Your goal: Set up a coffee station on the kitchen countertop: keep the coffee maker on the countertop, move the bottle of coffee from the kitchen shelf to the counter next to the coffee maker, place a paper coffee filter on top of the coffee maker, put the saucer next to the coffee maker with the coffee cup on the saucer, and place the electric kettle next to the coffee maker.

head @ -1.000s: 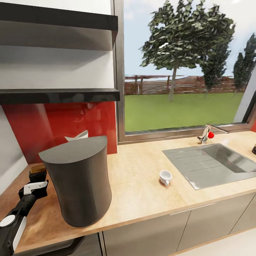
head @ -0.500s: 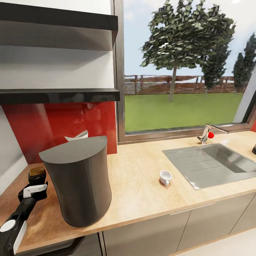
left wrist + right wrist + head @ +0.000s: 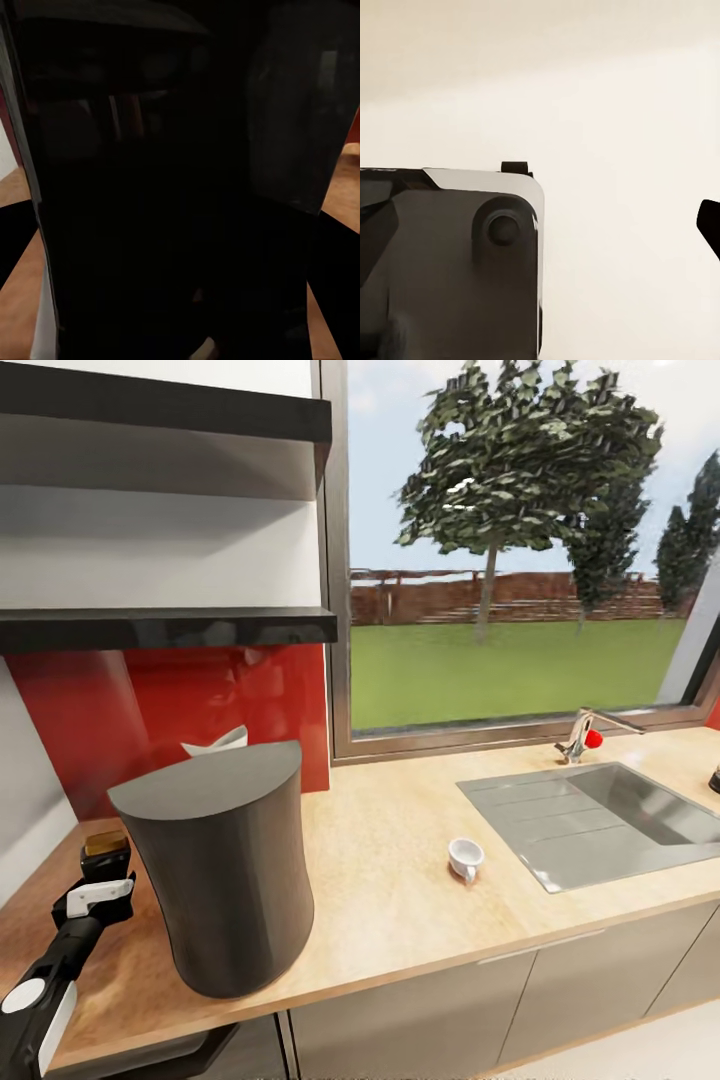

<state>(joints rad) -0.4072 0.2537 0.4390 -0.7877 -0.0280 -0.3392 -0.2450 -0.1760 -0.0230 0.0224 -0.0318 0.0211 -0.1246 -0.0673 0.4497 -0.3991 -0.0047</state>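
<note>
1. A large dark coffee maker [image 3: 222, 870] is seen standing upright on the wooden countertop [image 3: 400, 860], near its left front edge, in the head view.
2. A white paper coffee filter [image 3: 217, 743] is partly hidden behind the coffee maker, against the red backsplash [image 3: 200, 700]; only its upper edge is visible.
3. A small white coffee cup [image 3: 465, 858] is set on the bare countertop, well apart from the coffee maker and just beside the steel sink [image 3: 600, 820].
4. The left arm is raised at the left edge of the countertop, with the left gripper [image 3: 103, 870] just beside the coffee maker.
5. A brown-topped object, possibly the bottle of coffee [image 3: 105, 843], is seen at the gripper's tip; whether the fingers are clamped on it cannot be told.
6. The left wrist view is taken up by a very dark surface at close range, and little can be made out in it.
7. In the right wrist view, a grey part of the robot's own body is shown against a pale floor; the state of the right gripper cannot be told.
8. Two dark shelves [image 3: 170, 628] are mounted on the wall above the coffee maker.
</note>
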